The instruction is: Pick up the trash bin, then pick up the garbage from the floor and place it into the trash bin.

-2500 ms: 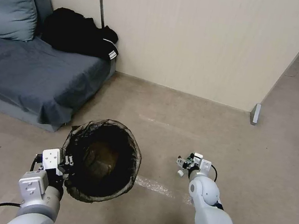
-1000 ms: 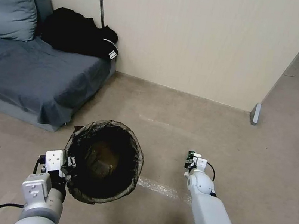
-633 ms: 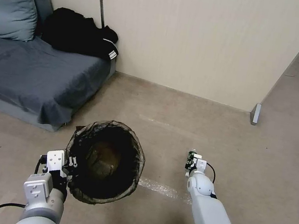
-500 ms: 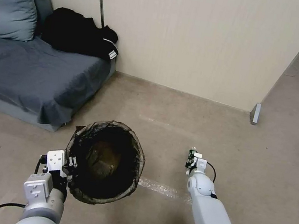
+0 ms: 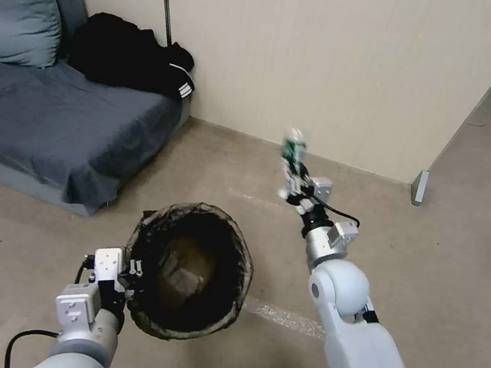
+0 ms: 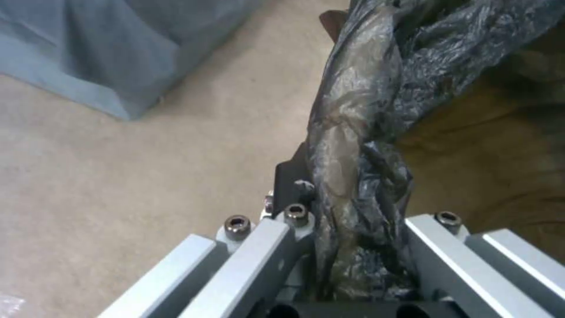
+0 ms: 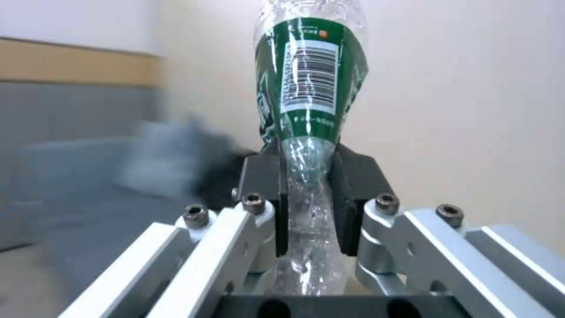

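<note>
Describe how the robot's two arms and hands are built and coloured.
Both arms are glossy white shells with rounded joints and grey metal wrist blocks, each trailing a black cable. The left hand and right hand have silver-grey aluminium linkage bars fastened with dark hex screws, ending in black finger pads.

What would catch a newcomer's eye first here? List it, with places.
The right claw, raised before the beige wall, pinches a crushed clear bottle with a green label. Lower left, the left claw grips the bag-lined rim of the trash bin. A grey sofa with black clothes stands far left.
</note>
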Motion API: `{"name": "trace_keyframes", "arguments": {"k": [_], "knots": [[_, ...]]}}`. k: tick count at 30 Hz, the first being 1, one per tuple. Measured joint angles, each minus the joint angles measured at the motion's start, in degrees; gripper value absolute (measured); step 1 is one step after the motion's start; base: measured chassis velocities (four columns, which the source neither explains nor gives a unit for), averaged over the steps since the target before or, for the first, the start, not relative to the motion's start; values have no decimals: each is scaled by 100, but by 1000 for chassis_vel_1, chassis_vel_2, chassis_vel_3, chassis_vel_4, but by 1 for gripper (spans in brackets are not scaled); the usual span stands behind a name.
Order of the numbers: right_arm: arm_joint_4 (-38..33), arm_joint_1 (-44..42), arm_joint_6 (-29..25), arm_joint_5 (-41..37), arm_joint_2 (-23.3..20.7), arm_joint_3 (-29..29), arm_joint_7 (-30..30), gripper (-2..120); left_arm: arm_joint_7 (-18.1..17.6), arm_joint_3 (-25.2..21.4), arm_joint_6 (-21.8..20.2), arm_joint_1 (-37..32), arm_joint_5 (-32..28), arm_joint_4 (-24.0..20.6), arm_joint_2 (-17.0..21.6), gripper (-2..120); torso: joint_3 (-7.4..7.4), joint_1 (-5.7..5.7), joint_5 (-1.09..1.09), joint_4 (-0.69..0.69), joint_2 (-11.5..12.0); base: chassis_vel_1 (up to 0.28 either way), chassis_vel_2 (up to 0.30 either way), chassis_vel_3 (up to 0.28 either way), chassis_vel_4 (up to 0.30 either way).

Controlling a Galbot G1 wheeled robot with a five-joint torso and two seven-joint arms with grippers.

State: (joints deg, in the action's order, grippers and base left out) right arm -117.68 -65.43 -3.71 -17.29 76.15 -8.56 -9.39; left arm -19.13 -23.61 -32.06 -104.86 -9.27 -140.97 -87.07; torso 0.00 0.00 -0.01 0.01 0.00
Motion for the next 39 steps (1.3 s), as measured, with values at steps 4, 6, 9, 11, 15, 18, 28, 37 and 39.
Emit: {"name": "trace_keyframes", "arguments": {"k": [4, 6, 9, 11, 15, 18, 28, 37, 39], "knots": [[-452, -442, -260, 215, -335, 518, -366, 13, 9, 141, -11, -13, 63, 56, -10, 1, 0, 0, 1, -1, 0, 0, 0, 0, 0], [-483, -569, -332, 303, -432, 669, -434, 13, 11, 169, -12, -11, 77, 71, -15, 1, 0, 0, 1, 0, 0, 0, 0, 0, 0], [-447, -815, -449, 540, -608, 972, -525, 13, 14, 229, -12, -6, 120, 88, -30, 1, 0, 0, 1, 0, 0, 0, 0, 0, 0], [-325, -946, -511, 716, -675, 1118, -574, 13, 20, 260, -13, -6, 156, 88, -47, 1, 0, 0, 1, -1, 0, 0, 0, 0, 0], [73, -1064, -643, 1006, -654, 1246, -659, 13, 29, 322, -13, -8, 212, 65, -86, 1, 0, 0, 1, -1, 0, 0, 0, 0, 0], [201, -1104, -693, 1036, -626, 1225, -697, 13, 31, 303, -13, -4, 213, 42, -74, 1, 0, 0, 1, -1, 0, 0, 0, 0, 0], [350, -1350, -850, 1079, -721, 995, -782, 13, 20, 50, -116, 172, -73, -48, -20, 1, 0, 0, 1, -1, 0, 0, 0, 0, 0], [429, -1503, -962, 1226, -811, 840, -917, 23, 3, -165, -202, 328, -346, -134, 7, 1, 0, 0, 1, -1, 0, 0, 0, 0, 0], [426, -1513, -963, 1240, -811, 831, -918, 28, -2, -196, -209, 353, -393, -143, 11, 1, 0, 0, 1, -1, 0, 0, 0, 0, 0]]}}
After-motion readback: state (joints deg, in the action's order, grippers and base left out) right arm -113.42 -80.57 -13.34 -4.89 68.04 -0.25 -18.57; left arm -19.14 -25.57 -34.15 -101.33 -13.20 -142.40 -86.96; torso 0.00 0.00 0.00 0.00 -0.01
